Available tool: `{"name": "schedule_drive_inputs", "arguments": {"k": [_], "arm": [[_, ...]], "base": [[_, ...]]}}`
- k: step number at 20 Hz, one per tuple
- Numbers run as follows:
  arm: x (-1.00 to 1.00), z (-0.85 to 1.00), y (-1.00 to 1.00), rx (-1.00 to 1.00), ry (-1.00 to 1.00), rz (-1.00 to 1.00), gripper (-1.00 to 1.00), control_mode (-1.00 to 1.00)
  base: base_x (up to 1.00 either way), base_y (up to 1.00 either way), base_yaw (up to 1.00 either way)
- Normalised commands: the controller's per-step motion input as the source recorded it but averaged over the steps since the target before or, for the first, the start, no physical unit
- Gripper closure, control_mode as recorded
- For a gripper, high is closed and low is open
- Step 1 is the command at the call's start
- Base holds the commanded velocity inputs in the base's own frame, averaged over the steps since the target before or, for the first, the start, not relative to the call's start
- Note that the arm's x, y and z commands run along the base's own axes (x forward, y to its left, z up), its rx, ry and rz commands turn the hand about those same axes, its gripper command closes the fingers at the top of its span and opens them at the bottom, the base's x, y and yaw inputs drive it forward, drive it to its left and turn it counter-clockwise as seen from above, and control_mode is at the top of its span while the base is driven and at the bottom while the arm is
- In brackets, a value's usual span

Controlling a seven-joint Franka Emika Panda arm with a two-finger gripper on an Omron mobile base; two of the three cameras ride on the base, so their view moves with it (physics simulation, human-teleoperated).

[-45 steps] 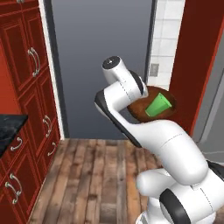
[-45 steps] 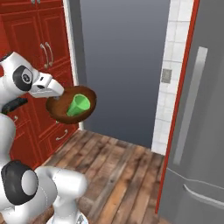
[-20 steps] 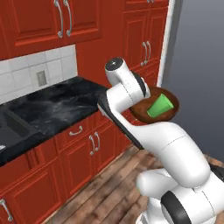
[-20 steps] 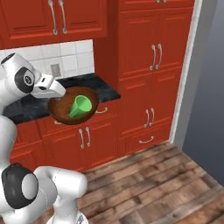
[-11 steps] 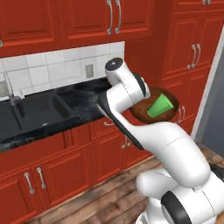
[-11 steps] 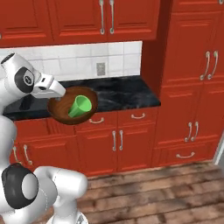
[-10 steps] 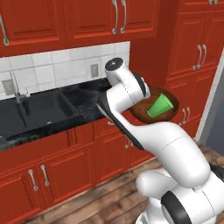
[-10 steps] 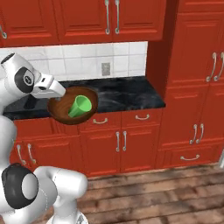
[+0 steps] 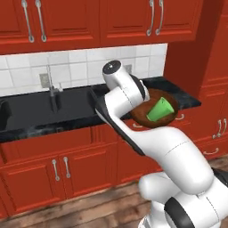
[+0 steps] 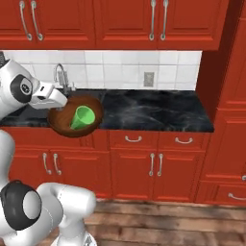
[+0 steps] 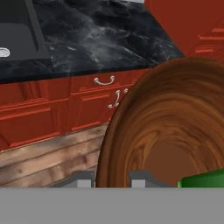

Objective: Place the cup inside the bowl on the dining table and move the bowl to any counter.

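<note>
The sink (image 10: 29,111) sits at nine o'clock. The gripper (image 11: 111,178) pinches the bowl (image 10: 62,124) by its rim, in the air before the counter (image 10: 153,113). The cup (image 10: 82,117) lies inside. A tilt could spill it.

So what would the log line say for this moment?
gripper: shut on bowl rim | cup: tilted in bowl | bowl: held off counter

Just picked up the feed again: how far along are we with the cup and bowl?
Done: the cup lies tilted inside the bowl. In hand: the gripper holds the bowl by its rim, raised in front of the counter near the sink. Left: set the bowl down on the counter and let go.
</note>
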Motion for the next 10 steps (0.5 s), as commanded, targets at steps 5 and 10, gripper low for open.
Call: {"name": "schedule_drive_inputs", "arguments": {"k": [5, 10], "arm": [[0.00, 0.00, 0.00, 0.00, 0.00, 0.00, 1.00, 1.00], [0.00, 0.00, 0.00, 0.00, 0.00, 0.00, 1.00, 1.00]], "base": [[0.81, -0.55, 0.20], [0.51, -0.58, 0.14]]}}
